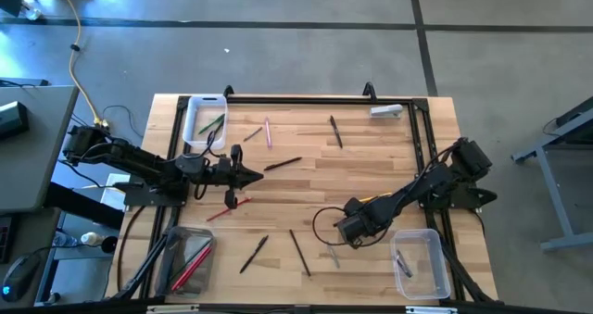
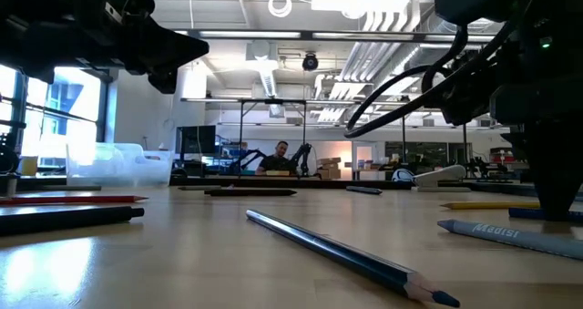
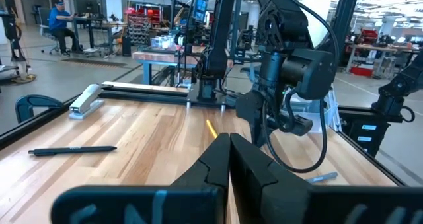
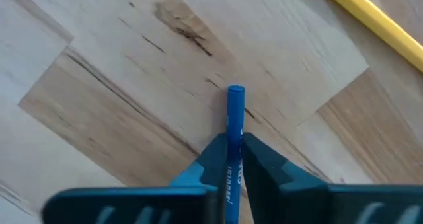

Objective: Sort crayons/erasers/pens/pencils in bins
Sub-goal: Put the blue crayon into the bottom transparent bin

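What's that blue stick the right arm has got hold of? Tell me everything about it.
It looks like a blue pencil or crayon, slim and round, with pale lettering along its side and a flat blunt end showing. The right end effector is shut on it, the two dark fingers pinching it from either side. It sits just above or at the light wooden table, near a yellow stick lying apart from it. From above, this grip is beside the clear bin at the table's near right corner.

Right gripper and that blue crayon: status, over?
Right gripper shut on blue crayon, low over the table beside the clear bin. Left gripper shut, empty. Nothing in the way.
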Controlling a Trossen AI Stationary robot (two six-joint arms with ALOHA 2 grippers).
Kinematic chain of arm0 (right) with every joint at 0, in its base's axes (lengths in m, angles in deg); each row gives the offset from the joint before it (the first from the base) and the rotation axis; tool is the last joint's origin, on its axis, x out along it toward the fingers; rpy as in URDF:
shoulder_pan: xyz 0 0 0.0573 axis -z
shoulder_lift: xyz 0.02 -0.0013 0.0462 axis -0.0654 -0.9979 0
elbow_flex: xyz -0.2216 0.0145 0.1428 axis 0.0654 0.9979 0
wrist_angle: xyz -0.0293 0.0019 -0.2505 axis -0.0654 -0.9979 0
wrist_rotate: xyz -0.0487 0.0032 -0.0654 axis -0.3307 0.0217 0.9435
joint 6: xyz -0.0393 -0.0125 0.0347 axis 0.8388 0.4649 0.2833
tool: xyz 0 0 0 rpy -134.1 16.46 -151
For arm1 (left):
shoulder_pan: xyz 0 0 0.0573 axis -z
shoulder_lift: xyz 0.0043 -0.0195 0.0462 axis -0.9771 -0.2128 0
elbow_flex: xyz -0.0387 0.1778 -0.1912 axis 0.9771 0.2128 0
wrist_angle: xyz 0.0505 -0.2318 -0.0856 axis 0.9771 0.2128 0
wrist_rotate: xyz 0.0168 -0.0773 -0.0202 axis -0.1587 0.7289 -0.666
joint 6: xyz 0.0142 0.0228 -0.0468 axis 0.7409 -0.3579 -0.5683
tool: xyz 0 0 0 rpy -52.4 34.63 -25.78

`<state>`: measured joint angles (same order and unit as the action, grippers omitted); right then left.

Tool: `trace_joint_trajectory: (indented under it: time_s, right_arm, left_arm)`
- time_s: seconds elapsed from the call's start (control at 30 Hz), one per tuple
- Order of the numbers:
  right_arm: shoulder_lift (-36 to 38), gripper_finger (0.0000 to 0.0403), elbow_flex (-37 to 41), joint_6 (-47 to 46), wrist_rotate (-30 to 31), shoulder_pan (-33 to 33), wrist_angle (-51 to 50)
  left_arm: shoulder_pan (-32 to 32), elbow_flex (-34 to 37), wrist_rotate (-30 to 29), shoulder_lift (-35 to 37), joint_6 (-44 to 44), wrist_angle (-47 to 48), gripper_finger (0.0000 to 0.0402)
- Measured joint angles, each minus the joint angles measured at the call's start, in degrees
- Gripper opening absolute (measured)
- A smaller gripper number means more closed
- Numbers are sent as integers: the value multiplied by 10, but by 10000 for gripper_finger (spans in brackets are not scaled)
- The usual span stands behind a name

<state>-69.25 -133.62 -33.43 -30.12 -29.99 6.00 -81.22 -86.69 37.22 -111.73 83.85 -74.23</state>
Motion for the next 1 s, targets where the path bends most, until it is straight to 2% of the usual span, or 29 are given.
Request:
trace_joint_trajectory:
  time_s: [0.1,0.27,0.5,0.7,0.83,1.0]
  right_arm:
    - [2,7,0,1,-5,0,0]
    - [28,13,5,-15,-11,0,5]
    - [99,17,3,-48,-16,-15,11]
    - [161,18,2,-95,-16,-55,7]
    - [181,18,-28,-126,-16,-95,-50]
    - [183,18,-98,-206,-36,-153,-174]
  left_arm:
    - [0,0,0,0,0,0,0]
    - [0,0,0,0,1,-1,0]
    - [0,0,0,0,2,0,0]
    - [0,0,0,0,2,0,0]
    - [0,0,0,0,2,0,0]
    - [0,0,0,0,2,2,0]
